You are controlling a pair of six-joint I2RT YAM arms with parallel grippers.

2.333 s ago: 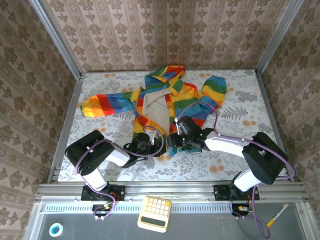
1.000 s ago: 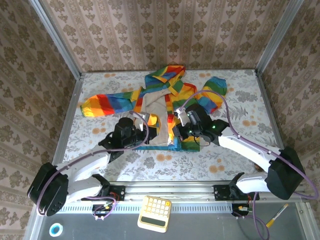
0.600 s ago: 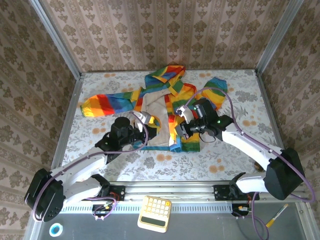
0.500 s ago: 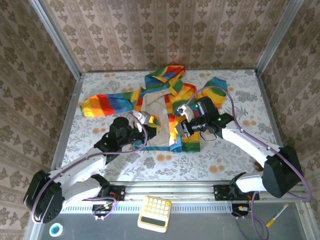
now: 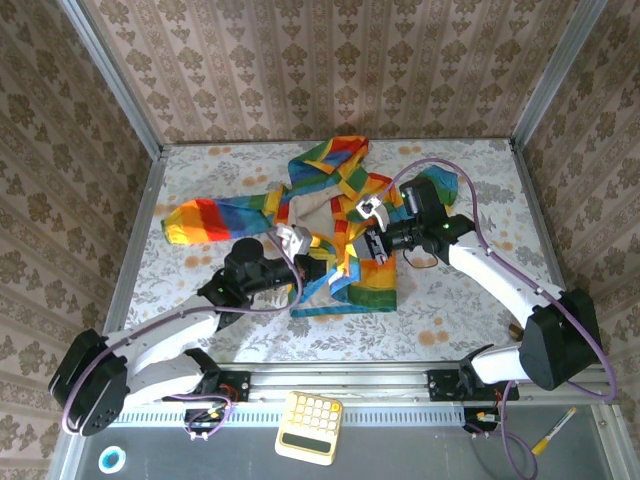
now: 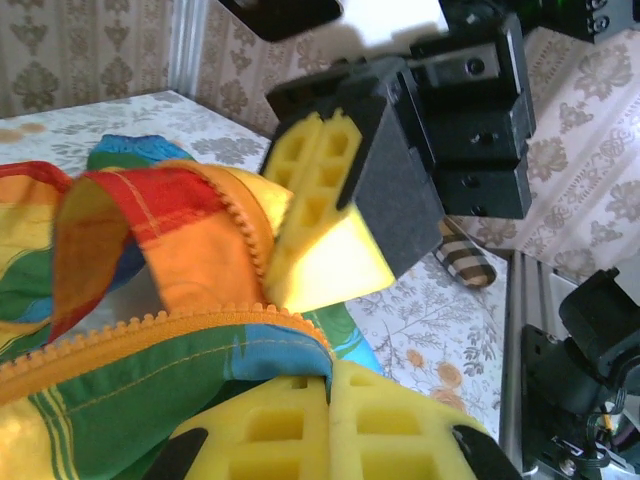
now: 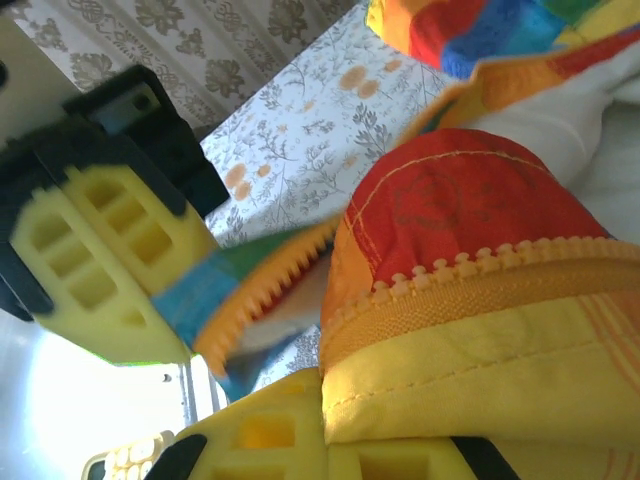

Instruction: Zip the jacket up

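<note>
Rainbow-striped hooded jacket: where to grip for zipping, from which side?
Probably the orange zipper tape on each front edge of the jacket, low near the hem, from the near side: the hem lies there and the toothed edges curl upward.

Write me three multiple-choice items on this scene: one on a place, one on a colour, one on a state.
1. The calculator lies: A by the far wall; B on the near ledge; C on the flowered tabletop.
2. The jacket has a zipper that is: A black; B white; C orange.
3. The left gripper and right gripper are: A shut on the jacket's front edges; B open above it; C parked at their bases.
Answers: 1 B, the top view shows it there; 2 C, orange teeth show in both wrist views; 3 A, yellow pads pinch fabric in each wrist view.
</note>
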